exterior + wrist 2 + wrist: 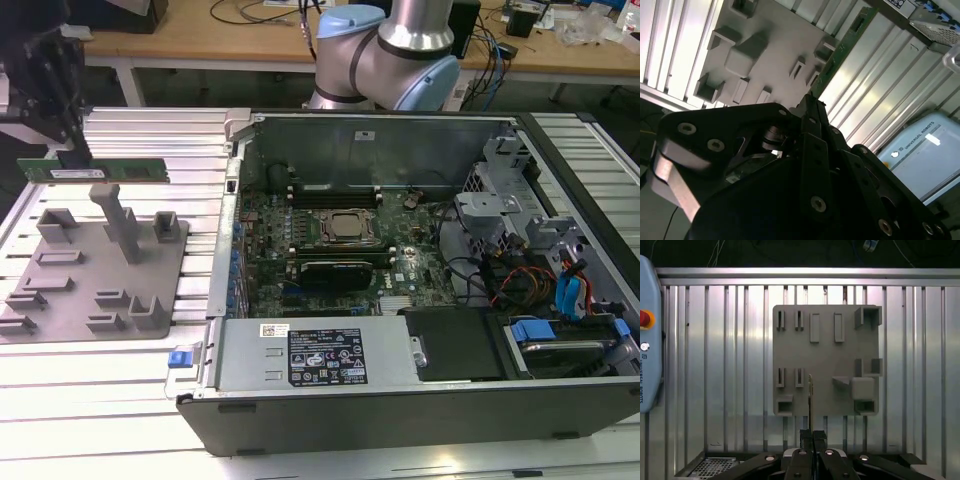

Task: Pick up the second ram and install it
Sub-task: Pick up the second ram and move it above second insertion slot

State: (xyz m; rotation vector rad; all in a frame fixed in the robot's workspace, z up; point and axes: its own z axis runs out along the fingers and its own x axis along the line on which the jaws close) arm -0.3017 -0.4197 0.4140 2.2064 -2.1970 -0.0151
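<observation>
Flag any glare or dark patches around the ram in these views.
Exterior view: table washed out in the foreground, ram evenly lit. First wrist view: bright streaks on the table ribs, ram edge-on against the grey tray. Second wrist view: gripper in deep shadow, ram's edge dim.

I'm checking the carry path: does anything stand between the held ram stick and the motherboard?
Yes. The gripper holds the second ram above the grey fixture at the exterior view's left; the case's upright side wall stands between it and the motherboard.
</observation>
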